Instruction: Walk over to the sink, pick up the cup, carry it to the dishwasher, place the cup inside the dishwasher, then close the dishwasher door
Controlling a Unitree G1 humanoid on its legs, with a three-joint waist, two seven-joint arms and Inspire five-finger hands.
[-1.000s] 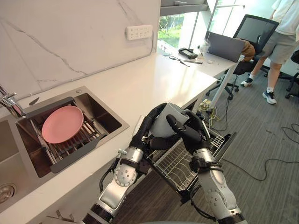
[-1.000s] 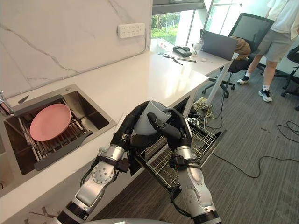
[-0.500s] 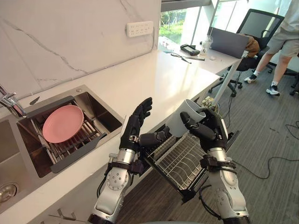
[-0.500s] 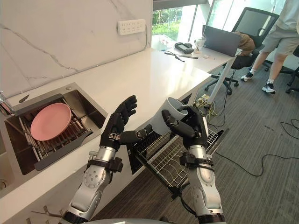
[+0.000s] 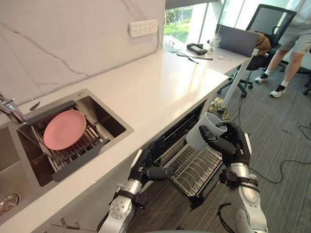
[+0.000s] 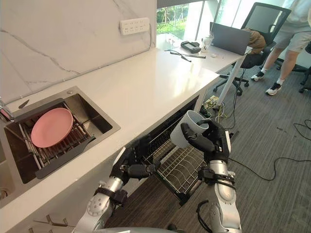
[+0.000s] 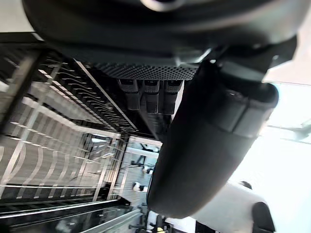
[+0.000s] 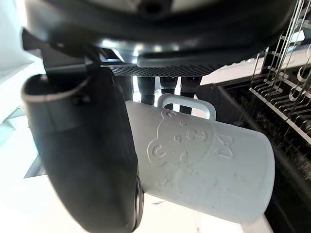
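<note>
Dark left hand (image 5: 145, 168) sits low at the near corner of the pulled-out wire rack (image 5: 194, 169), fingers loosely extended, thumb out toward the rack, holding nothing. Right hand (image 5: 232, 145) is curled round the cup (image 5: 206, 132): thumb across the cup's side, fingers at the handle (image 8: 187, 102) in the right wrist view. The cup is pale grey with an embossed figure on its wall. It is tilted, with its mouth up and away from the counter, and is held in the air over the far part of the rack, not touching it. The rack is out over the open dishwasher door (image 5: 210, 190), below the white counter (image 5: 160, 82). Further back on the left, the steel sink (image 5: 106, 122) holds a pink plate (image 5: 64, 129) lying on a drain rack, with the faucet (image 5: 9, 108) beside it. A socket strip (image 5: 144, 27) is on the marble wall. Far end: a desk with a laptop (image 5: 236, 40), an office chair (image 5: 271, 23), and a person's legs (image 5: 290, 51).
</note>
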